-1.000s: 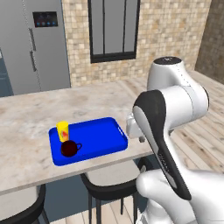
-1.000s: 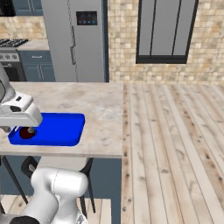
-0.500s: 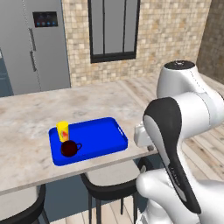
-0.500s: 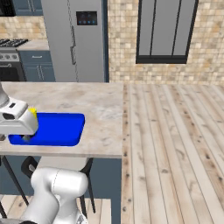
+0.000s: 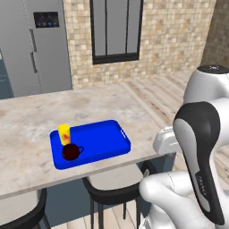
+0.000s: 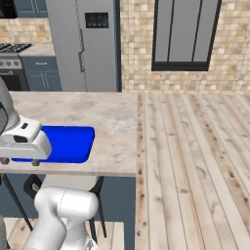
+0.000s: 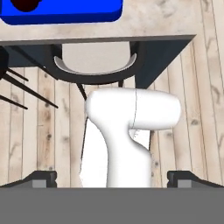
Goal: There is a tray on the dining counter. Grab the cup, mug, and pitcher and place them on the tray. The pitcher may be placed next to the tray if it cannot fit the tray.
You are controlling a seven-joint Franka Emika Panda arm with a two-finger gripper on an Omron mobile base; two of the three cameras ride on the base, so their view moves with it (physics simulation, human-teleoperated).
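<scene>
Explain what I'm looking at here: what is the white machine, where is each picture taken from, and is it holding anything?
It is a white robot arm in a rendered kitchen. Two cameras sit behind it, left and right, looking forward over a beige dining counter. The third sits on the hand and looks down past the counter's edge to a stool and the floor. A blue tray lies on the counter, with a yellow cup and a dark mug standing on it. The claw is open, its two dark tips far apart, holding nothing.

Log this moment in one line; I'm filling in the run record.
gripper: open, empty, off the counter edge | cup: upright on tray | mug: on tray, beside cup | dining counter: holds tray
</scene>
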